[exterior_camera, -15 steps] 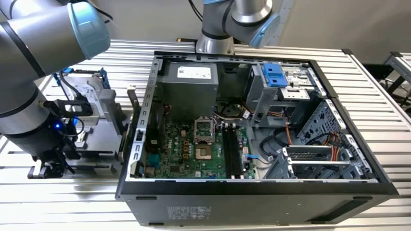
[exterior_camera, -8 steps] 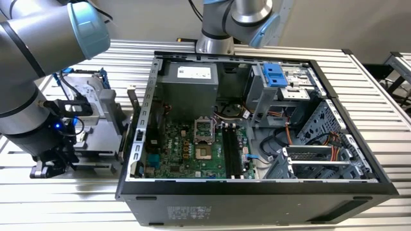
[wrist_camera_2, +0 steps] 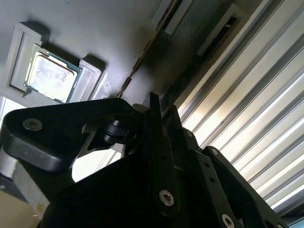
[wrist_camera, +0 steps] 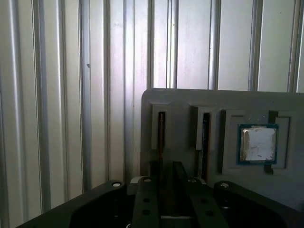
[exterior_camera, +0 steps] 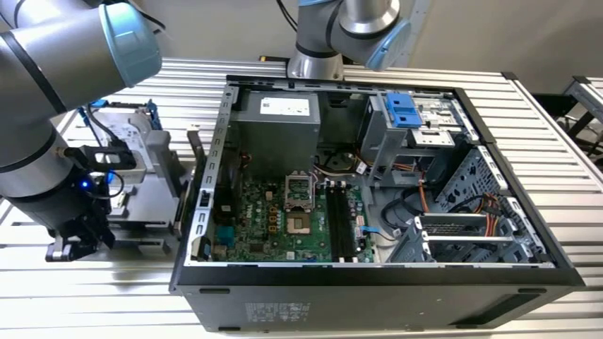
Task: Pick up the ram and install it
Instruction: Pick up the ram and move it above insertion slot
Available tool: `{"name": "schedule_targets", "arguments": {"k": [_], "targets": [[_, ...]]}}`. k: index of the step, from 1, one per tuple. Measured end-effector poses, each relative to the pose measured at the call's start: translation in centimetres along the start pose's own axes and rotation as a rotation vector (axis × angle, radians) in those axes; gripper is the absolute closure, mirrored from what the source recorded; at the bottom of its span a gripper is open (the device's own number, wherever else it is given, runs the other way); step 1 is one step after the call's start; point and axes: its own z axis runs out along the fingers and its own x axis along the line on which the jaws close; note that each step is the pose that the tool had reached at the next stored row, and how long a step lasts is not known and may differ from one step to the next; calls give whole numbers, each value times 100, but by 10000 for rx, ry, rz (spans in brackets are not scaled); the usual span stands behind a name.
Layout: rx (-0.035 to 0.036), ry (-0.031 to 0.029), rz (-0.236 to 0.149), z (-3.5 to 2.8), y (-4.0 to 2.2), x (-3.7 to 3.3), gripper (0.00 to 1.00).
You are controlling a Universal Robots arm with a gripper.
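Pick step: I saw the gripper [wrist_camera: 166, 173] straddling the ram [wrist_camera: 161, 133], on edge in the grey holder [wrist_camera: 199, 99] slot. Couldn't tell if jaws were clamped. Lifting looked to need a straight-up pull.

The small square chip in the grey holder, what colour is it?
The chip is silver with a green rim, clearest in the first wrist view.

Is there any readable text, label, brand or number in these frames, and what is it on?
No text can be read here.
White label on the power supply: too small to read.
Sticker on the case outer wall: too small to read.
CPU chip lid: markings blurred.
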Motion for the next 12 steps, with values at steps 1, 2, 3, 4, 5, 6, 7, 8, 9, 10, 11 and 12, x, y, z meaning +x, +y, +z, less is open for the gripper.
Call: {"name": "schedule_targets", "arguments": {"k": [1,2,3,4,5,6,7,8,9,10,11,12], "targets": [[0,-1,-3,0,0,0,100],[0,-1,-7,0,0,0,100],[0,-2,-10,0,0,0,100],[0,-2,-14,0,0,0,100],[0,-1,-17,0,0,0,100],[0,-1,-21,0,0,0,100],[0,0,-24,0,0,0,100],[0,-1,-27,0,0,0,100],[0,-2,-31,0,0,0,100],[0,-2,-35,0,0,0,100],[-1,-1,-38,0,0,0,100],[-1,-1,-41,0,0,0,100]]}}
